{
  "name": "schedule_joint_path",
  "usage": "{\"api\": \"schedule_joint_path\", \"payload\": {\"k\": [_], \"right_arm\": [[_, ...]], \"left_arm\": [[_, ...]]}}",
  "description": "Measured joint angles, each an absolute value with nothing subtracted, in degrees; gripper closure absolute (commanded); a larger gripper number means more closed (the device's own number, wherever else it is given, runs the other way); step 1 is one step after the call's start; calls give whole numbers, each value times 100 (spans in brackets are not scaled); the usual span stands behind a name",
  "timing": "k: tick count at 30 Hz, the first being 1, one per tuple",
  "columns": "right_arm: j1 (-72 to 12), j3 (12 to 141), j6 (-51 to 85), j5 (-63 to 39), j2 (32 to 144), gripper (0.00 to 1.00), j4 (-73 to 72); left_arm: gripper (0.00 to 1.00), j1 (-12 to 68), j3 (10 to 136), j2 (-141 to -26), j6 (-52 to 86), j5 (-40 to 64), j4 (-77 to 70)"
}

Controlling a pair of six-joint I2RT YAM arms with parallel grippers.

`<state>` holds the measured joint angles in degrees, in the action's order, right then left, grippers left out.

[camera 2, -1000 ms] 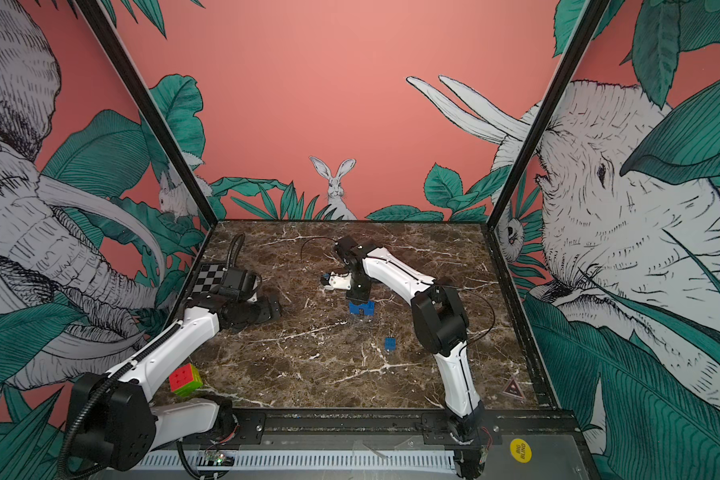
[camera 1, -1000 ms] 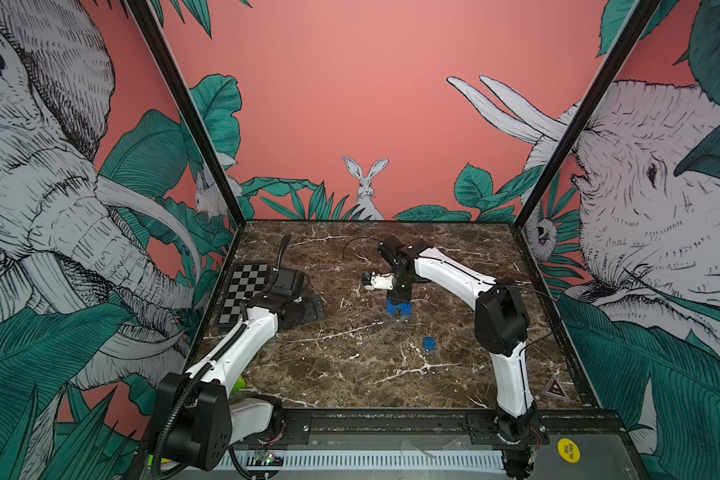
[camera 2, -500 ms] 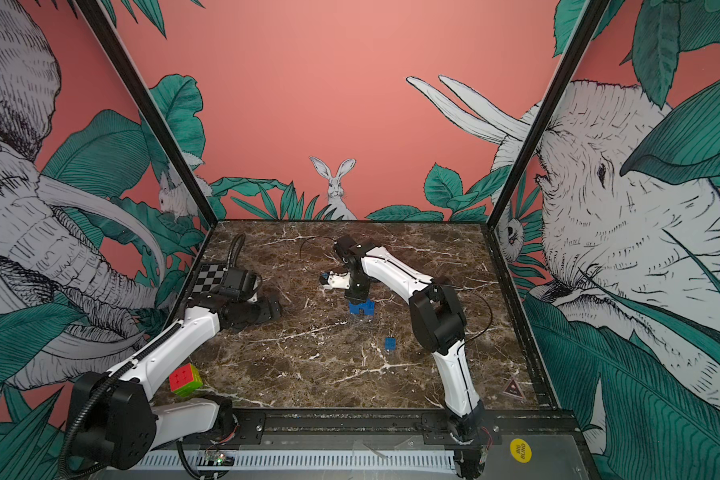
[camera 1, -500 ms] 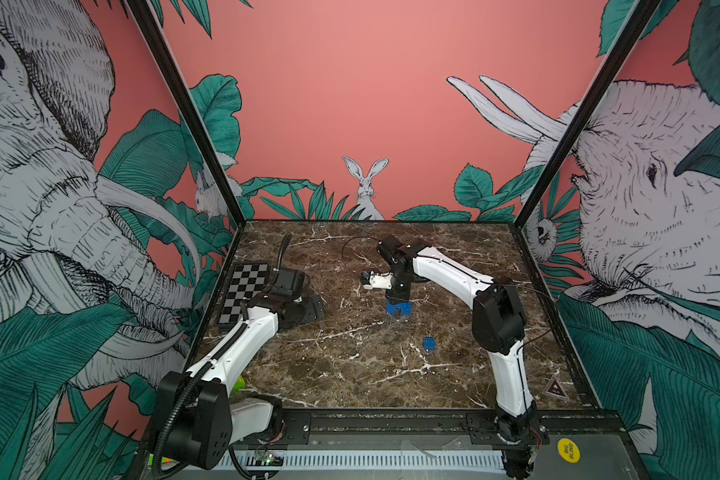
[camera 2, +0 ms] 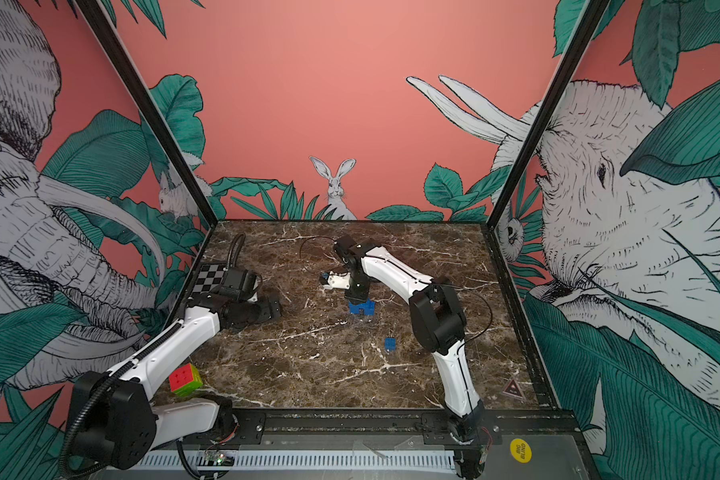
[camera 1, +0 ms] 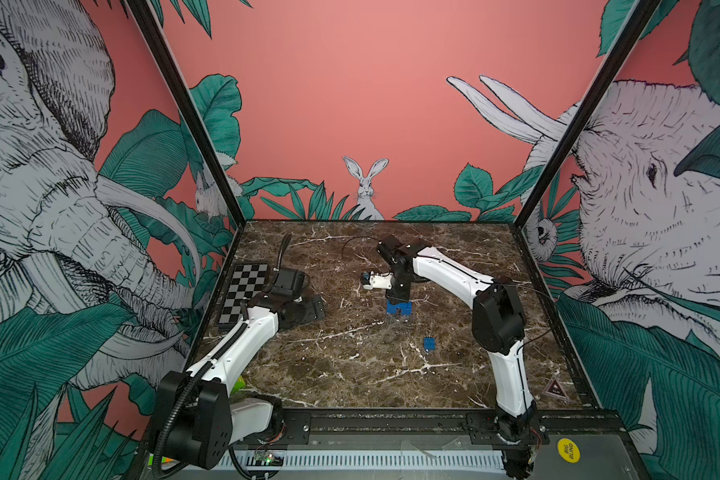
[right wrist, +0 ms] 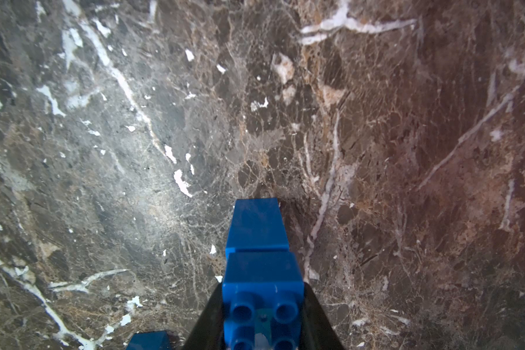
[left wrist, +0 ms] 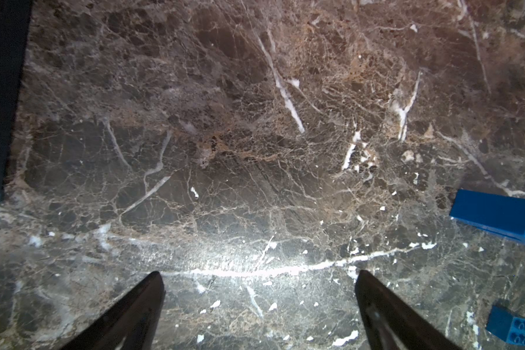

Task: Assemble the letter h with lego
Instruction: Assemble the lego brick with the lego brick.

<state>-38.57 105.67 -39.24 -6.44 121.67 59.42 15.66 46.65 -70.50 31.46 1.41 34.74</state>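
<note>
Right fingers point(right wrist: 205, 328) clench the top brick point(right wrist: 262, 272) of the half-built letter h point(camera 1: 399, 308), likely seating it; left fingers point(left wrist: 134, 315) released, idle.

Only the elbow point(camera 1: 497, 320) behind the right gripper point(camera 1: 398, 300) has shifted slightly leftward
</note>
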Motion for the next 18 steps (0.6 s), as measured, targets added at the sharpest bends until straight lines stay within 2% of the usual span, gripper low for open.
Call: {"api": "schedule_joint_path", "payload": {"k": [14,18], "right_arm": [[-3857,10523,-3916,-543,12143,100,5900],[-3850,10521,-3918,-596,12143,95,5900]], "left_arm": [[1,1566,4665,-7061,3142,139,3476],[1,1566,4665,-7065,3140,139,3476]]}}
